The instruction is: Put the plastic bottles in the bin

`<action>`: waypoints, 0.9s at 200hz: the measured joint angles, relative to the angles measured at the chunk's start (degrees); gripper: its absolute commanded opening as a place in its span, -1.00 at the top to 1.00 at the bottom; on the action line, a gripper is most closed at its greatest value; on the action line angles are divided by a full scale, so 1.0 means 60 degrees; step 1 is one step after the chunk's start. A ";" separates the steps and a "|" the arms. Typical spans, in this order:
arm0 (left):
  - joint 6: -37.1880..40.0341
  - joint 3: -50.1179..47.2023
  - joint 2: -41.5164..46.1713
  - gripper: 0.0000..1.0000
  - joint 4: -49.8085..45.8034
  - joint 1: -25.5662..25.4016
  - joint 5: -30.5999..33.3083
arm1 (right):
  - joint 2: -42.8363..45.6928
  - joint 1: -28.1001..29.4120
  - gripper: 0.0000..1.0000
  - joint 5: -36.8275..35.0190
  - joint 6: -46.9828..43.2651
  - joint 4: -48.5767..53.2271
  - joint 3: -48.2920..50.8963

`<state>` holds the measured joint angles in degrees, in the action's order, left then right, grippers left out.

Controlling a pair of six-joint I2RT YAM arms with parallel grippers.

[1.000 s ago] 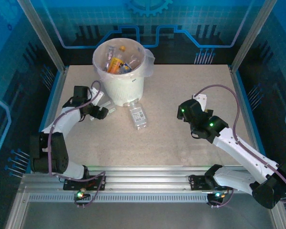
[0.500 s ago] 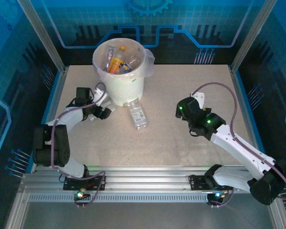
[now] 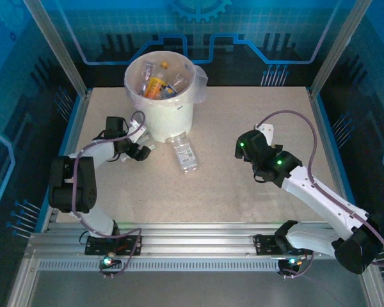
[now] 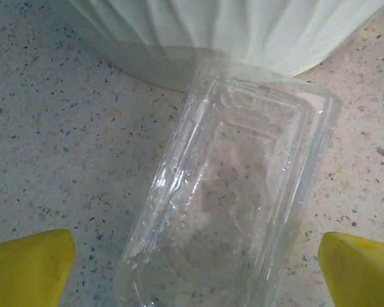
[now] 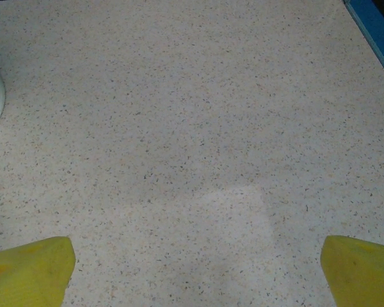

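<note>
Left end effector (image 4: 195, 267): jaws spread wide, gripping nothing, set low over the counter (image 3: 243, 115) with one jaw on each side of a clear bottle (image 4: 230, 192). Lying flat and crushed between them, apparently touched by neither, far end pressed against the foot of the bin (image 4: 243, 32). Judged as lined up for a grasp, not yet closed.

Right end effector (image 5: 195, 272): also wide apart and holding nothing, hovering over bare speckled counter well to the right of the bin, with just a sliver of the bin's wall at the left edge of the wrist view. No bottle between or near these jaws.

Further out, seen from above: a labelled bottle (image 3: 186, 155) lying on the counter just in front of the bin, cap end close to its base, between the two arms and nearer the left one. Inside the bin, a heap of bottles (image 3: 157, 80), orange label among them; exact count impossible to tell.

Progress, as a judgement: most of the job done, with the bulk of the load already in the bin. Left to do, as far as can be seen: two on the counter, the clear one between the left jaws and the labelled one beside it, each to be gripped, lifted over the rim and dropped in.
</note>
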<state>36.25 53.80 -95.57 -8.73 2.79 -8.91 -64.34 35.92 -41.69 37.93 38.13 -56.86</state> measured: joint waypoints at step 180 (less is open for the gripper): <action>0.0240 0.0714 -0.1180 -0.38 -0.0532 -0.0251 0.0091 | -0.0051 0.0000 -0.99 0.0018 0.0004 0.0000 -0.0007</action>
<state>37.69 58.08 -102.65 -11.92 1.28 -8.36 -64.64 35.92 -41.58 37.95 38.13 -56.90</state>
